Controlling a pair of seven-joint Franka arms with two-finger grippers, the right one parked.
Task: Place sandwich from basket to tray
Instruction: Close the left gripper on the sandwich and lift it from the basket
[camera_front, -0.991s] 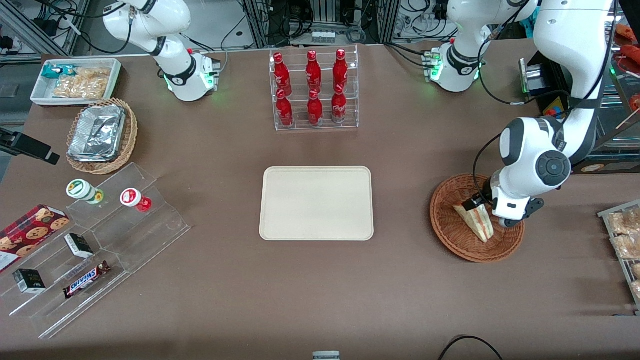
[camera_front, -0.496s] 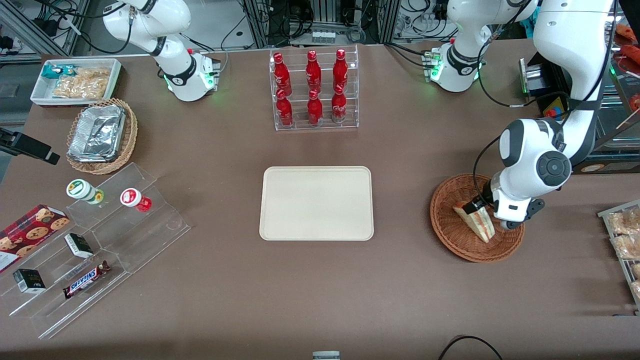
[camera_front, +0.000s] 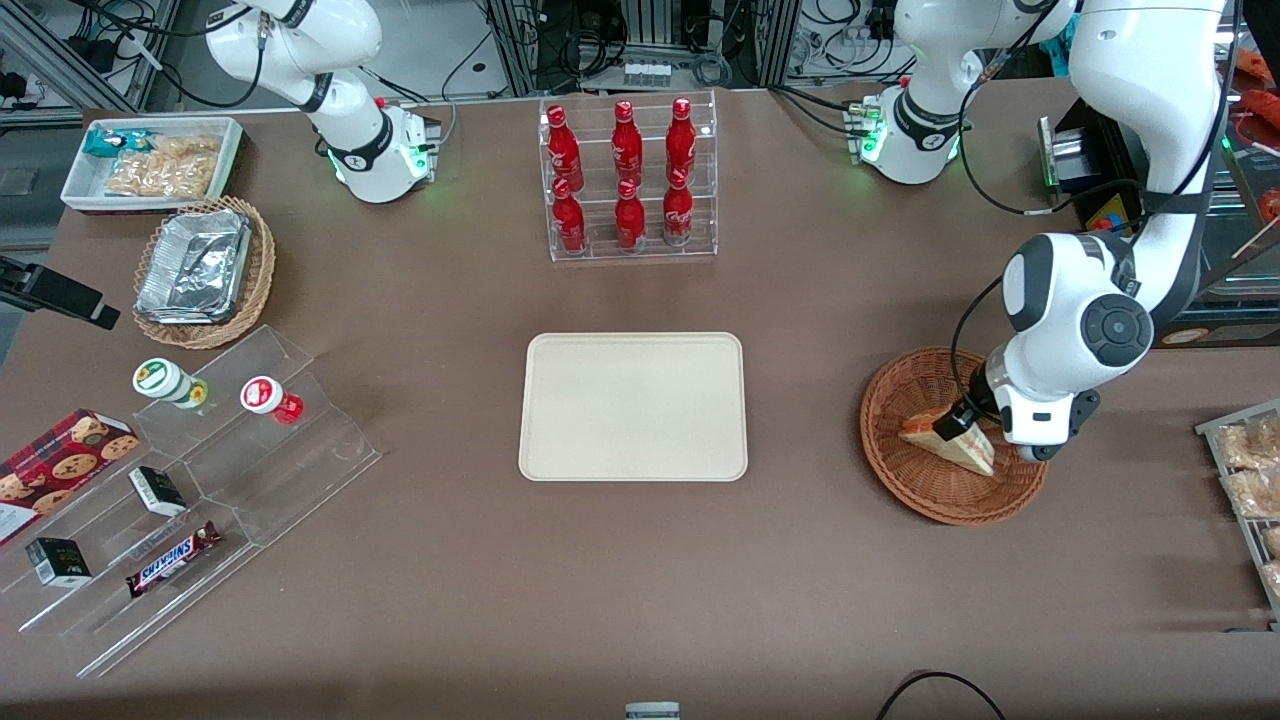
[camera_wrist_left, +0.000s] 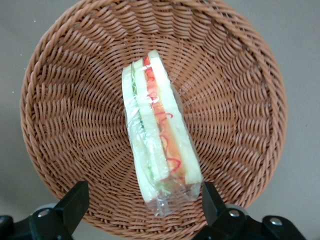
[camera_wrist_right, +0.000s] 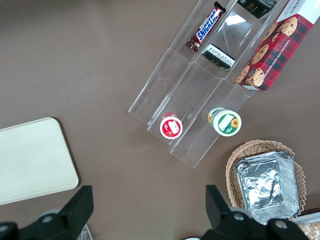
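A: Where is the sandwich (camera_wrist_left: 159, 146)?

B: In the basket (camera_wrist_left: 60, 100), lying on the woven floor in its clear wrap, bread slices on edge, with the red and green filling showing between them. It has not left the wicker.

A: And the gripper (camera_wrist_left: 142, 200)?

B: Low over the basket, its 2 fingers (camera_wrist_left: 75, 202) spread wide. One stands just beside the wide end of the wedge; the other is well off to the side. Nothing is pinched between them yet.

A: Why come in at that end?

B: By the look of it, the fingers are lined up to close across the bread faces at the thickest part. That would give the flattest surfaces to press on. The wrap looks slippery and the bread soft, so a squeeze there could slide or dent.

A: How far along is the job?

B: Early. The grasp is still to be made. The tray (camera_front: 632, 405) sits flat on the table, well apart from the basket toward the parked arm's end, with nothing on it. A rack of 6 red bottles (camera_front: 628, 178) stands farther from the front camera than the tray, seemingly clear of a direct carry between the two.
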